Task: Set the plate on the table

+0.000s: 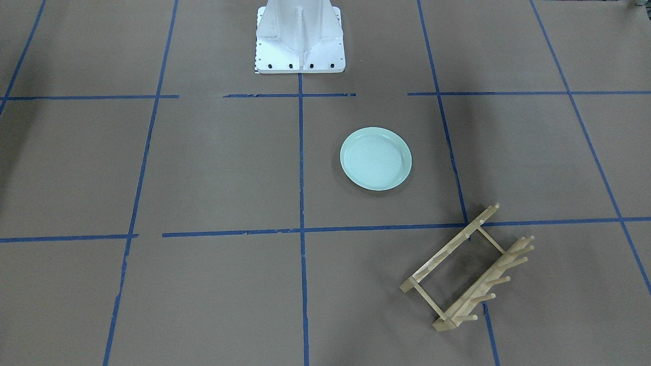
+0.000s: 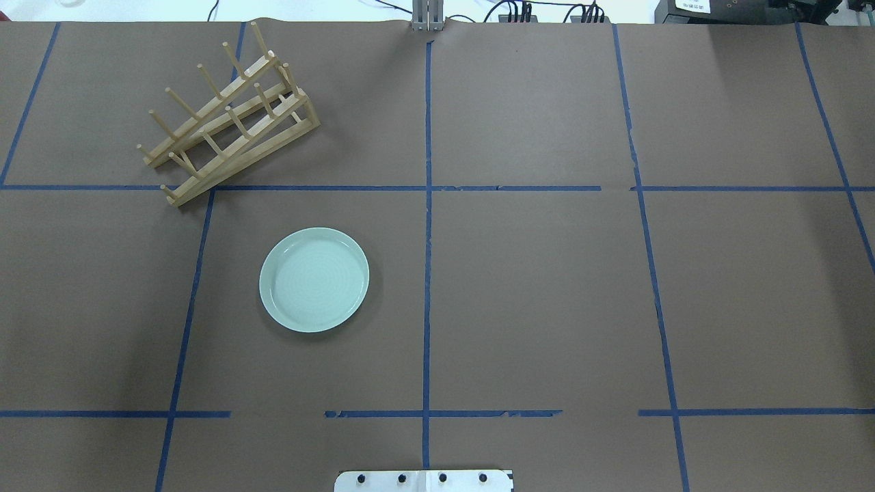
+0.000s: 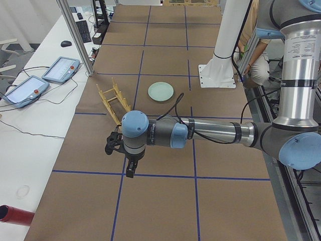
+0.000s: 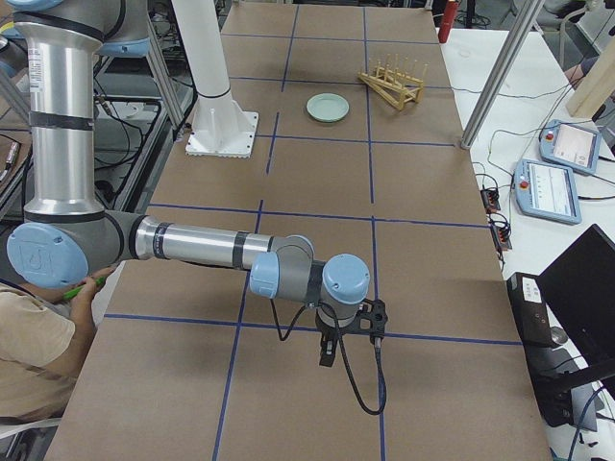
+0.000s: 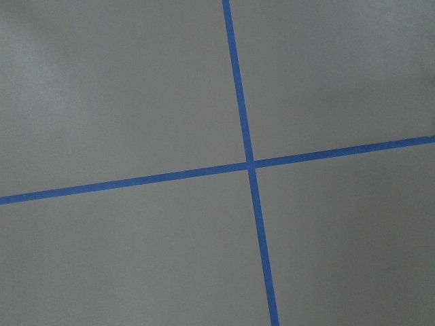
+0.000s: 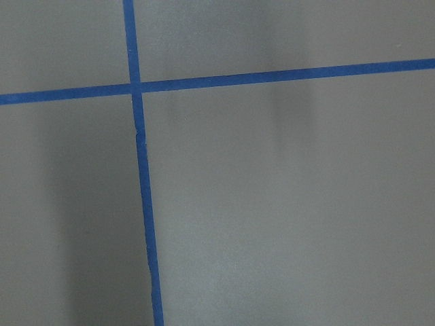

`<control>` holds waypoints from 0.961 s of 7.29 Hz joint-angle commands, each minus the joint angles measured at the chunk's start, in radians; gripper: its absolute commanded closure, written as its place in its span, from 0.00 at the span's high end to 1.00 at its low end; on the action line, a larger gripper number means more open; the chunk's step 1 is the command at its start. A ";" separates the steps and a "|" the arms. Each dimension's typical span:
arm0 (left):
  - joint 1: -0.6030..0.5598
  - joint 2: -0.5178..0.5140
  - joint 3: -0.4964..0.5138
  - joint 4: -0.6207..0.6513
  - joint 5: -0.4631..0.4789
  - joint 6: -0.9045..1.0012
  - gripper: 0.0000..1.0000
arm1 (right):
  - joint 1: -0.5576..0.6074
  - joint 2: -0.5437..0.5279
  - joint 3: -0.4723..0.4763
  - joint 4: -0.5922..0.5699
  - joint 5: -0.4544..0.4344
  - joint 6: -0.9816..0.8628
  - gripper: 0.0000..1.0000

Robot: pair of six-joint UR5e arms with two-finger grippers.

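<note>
The pale mint-green plate lies flat and upright on the brown table, with nothing touching it. It also shows in the overhead view, the left side view and the right side view. My left gripper hangs over the table far from the plate, near the table's left end. My right gripper hangs over the table's right end, also far from the plate. Both show only in side views, so I cannot tell whether they are open or shut.
A light wooden peg rack stands beyond the plate on the robot's left, holding nothing. The white robot base is at the table's near edge. Two tablets and cables lie on a side bench. Both wrist views show only paper and blue tape.
</note>
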 commanded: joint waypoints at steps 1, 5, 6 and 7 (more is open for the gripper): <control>0.003 -0.003 0.032 -0.004 -0.001 0.006 1.00 | 0.000 -0.001 0.000 0.000 0.000 0.000 1.00; 0.002 -0.006 0.039 -0.001 -0.004 0.008 1.00 | 0.000 -0.001 0.001 0.000 0.000 0.000 1.00; 0.003 -0.006 0.045 -0.001 -0.001 0.008 1.00 | 0.000 -0.001 0.000 0.000 0.000 0.000 1.00; 0.003 -0.006 0.048 -0.001 0.001 0.009 1.00 | 0.000 -0.001 0.001 0.000 0.000 0.000 1.00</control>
